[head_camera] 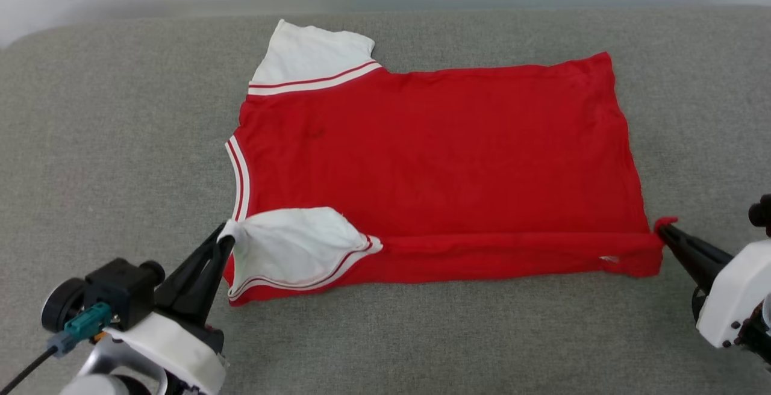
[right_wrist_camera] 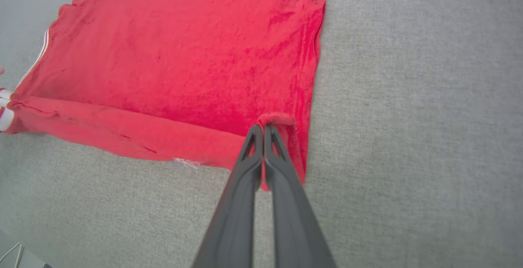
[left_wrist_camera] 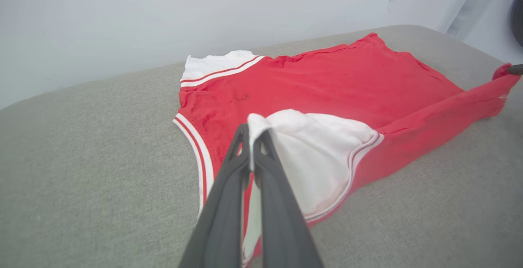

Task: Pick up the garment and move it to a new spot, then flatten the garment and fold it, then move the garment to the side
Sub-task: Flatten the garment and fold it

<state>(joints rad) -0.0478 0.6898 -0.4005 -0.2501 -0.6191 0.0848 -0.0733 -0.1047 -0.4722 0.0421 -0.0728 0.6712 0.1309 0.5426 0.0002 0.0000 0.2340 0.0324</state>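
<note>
The garment [head_camera: 433,148], a red T-shirt with white sleeves and striped trim, lies spread on the grey cushion, collar to the left, its near edge lifted and turned over toward the middle. My left gripper [head_camera: 226,232] is shut on the tip of the near white sleeve [left_wrist_camera: 310,153], which is raised and folded inward. My right gripper [head_camera: 662,229] is shut on the near hem corner [right_wrist_camera: 278,119] at the garment's right end. Between both grippers runs a raised red fold [head_camera: 512,250]. The far sleeve [head_camera: 313,58] lies flat. A small white print shows near the right end of the fold.
The grey fabric surface [head_camera: 108,142] stretches wide to the left, right and front of the shirt. A pale wall [left_wrist_camera: 163,14] rises behind its far edge. A cable [head_camera: 24,371] hangs by my left wrist.
</note>
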